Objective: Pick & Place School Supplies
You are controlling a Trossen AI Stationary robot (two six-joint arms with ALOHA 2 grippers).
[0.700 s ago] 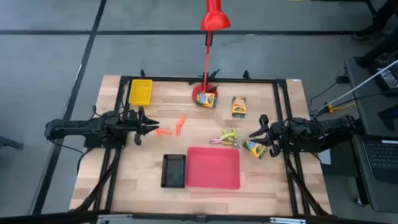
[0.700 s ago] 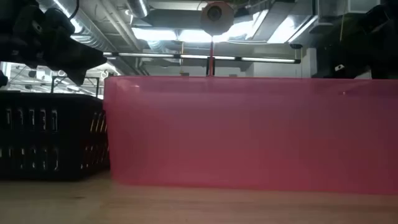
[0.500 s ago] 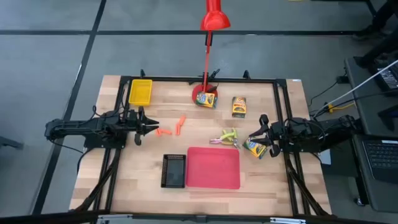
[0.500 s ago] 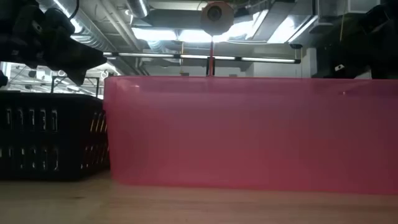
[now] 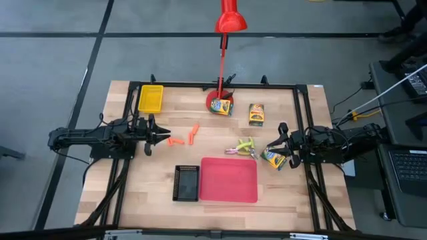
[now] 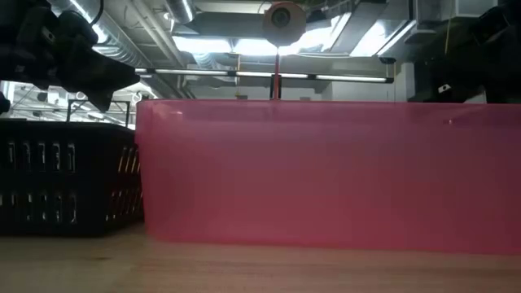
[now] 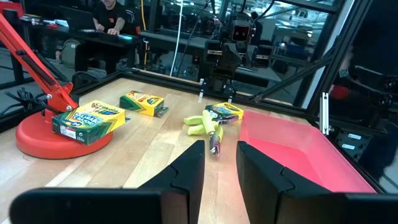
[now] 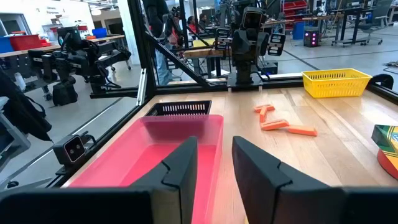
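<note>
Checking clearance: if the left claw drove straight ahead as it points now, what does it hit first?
Probably the short orange sticks, lying just ahead of the left claw in the high view. Height is unclear, so it might pass above them.

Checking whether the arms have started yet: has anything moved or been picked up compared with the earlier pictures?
Nothing visibly changed. The left gripper and right gripper sit where they were, and the crayon boxes, orange sticks and scissors lie as before.
</note>
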